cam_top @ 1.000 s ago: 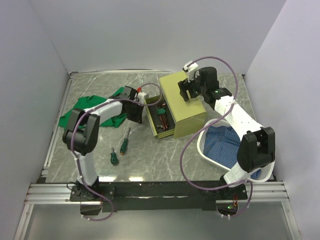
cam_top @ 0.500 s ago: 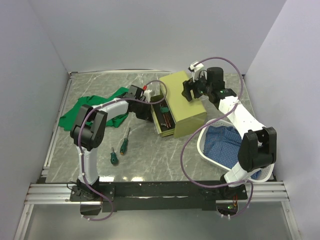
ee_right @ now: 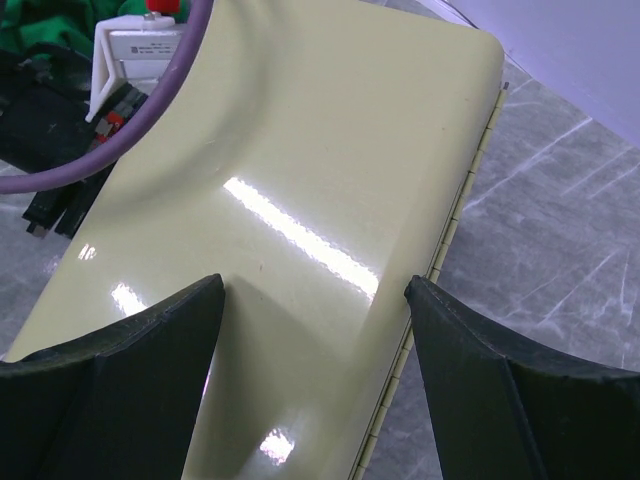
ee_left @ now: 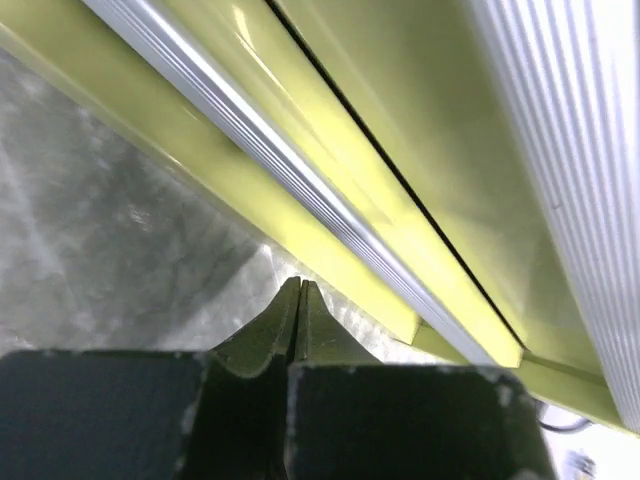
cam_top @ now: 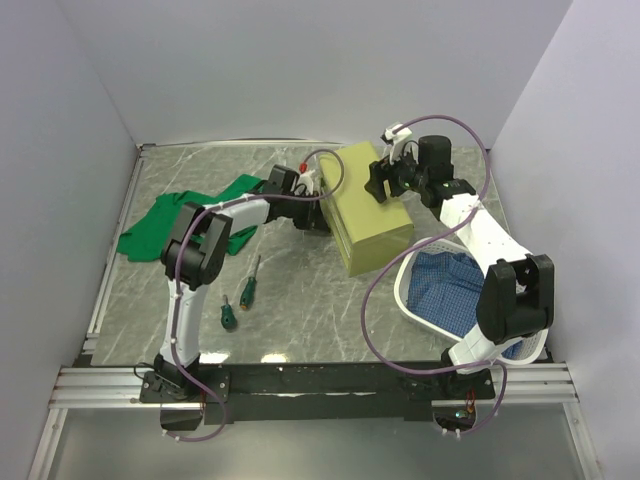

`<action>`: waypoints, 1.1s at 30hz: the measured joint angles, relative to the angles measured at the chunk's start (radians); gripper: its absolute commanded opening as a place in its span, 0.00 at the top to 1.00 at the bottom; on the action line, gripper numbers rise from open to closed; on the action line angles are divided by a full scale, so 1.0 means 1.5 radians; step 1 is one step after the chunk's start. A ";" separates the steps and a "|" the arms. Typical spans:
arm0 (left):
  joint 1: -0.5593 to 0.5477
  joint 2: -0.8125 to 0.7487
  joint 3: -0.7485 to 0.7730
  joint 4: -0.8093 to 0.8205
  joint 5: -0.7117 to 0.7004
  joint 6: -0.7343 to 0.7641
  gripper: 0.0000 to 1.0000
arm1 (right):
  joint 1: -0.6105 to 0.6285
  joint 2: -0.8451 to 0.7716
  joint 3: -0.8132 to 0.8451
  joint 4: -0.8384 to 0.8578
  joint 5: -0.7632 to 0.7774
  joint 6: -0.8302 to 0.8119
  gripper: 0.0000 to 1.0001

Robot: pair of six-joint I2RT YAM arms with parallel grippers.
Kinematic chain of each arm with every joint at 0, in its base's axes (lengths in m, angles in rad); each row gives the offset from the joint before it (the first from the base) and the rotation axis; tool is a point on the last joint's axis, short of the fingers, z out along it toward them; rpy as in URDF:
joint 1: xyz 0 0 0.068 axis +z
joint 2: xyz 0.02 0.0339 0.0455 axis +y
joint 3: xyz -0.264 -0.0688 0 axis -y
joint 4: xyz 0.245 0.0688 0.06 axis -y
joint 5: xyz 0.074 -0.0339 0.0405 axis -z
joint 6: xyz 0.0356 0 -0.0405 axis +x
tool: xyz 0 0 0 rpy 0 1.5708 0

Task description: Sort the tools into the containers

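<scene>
Closest to my bases, the nearer screwdriver (cam_top: 229, 317) and the farther screwdriver (cam_top: 251, 284) lie loose on the desk (cam_top: 320, 310), well apart from the chest (cam_top: 370, 215), so the sorting looks unfinished. Off to my right sits the basket (cam_top: 405, 290), just beside the chest's near corner. Farther out, my left gripper (ee_left: 298, 310) is pinched fully closed on nothing, its tip low at the chest's drawer side, with only a thin dark seam showing around the drawer front. I judge the step in hand is seating that drawer flush. To do it well I should push straight along the drawer's travel, low and centred, and gently, so the chest doesn't skid or twist toward the basket. My right gripper (ee_right: 315, 290) is spread wide over the chest's glossy top; I can't tell if it touches. It should brace there against the push. The green cloth (cam_top: 175, 218) lies at far left, out of the way
</scene>
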 measured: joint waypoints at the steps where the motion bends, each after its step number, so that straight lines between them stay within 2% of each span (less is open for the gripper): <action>1: 0.000 0.003 0.000 0.002 0.008 -0.006 0.94 | 0.000 0.000 0.000 0.000 0.000 0.000 0.19; 3: 0.002 0.004 -0.013 0.031 0.043 -0.027 0.90 | 0.000 0.000 0.000 0.001 0.000 0.001 0.19; 5: 0.005 0.003 -0.047 0.111 0.100 -0.077 0.89 | 0.000 0.000 0.001 0.000 0.000 0.001 0.19; 8: 0.012 0.003 -0.134 0.294 0.177 -0.198 0.87 | 0.000 0.000 0.002 -0.001 0.001 0.001 0.19; 10: 0.018 0.003 -0.169 0.350 0.211 -0.258 0.83 | 0.000 0.001 0.005 -0.002 0.001 0.001 0.19; 12: 0.027 0.003 -0.172 0.367 0.231 -0.284 0.74 | 0.000 0.001 0.008 -0.003 0.001 0.001 0.19; 13: 0.033 0.001 -0.167 0.359 0.240 -0.284 0.65 | 0.000 0.001 0.009 -0.005 0.001 0.000 0.18; 16: 0.056 -0.022 -0.143 0.255 0.246 -0.231 0.58 | 0.000 0.001 0.010 -0.006 0.002 0.000 0.18; 17: 0.061 -0.036 -0.131 0.201 0.241 -0.198 0.52 | 0.000 0.001 0.010 -0.006 0.002 0.000 0.18; 21: 0.083 -0.119 -0.054 -0.072 0.150 -0.032 0.47 | 0.000 0.001 0.010 -0.007 0.003 -0.001 0.16; 24: 0.086 -0.192 -0.025 -0.233 0.058 0.071 0.43 | 0.001 0.001 0.011 -0.009 0.003 -0.001 0.15; 27: 0.085 -0.244 -0.029 -0.333 -0.033 0.141 0.39 | 0.002 0.002 0.014 -0.014 0.005 -0.002 0.14; 30: 0.089 -0.305 -0.093 -0.390 -0.145 0.192 0.38 | 0.003 0.003 0.020 -0.020 0.010 -0.002 0.14; 33: 0.111 -0.347 -0.138 -0.423 -0.168 0.217 0.36 | 0.004 0.008 0.029 -0.032 0.011 -0.001 0.14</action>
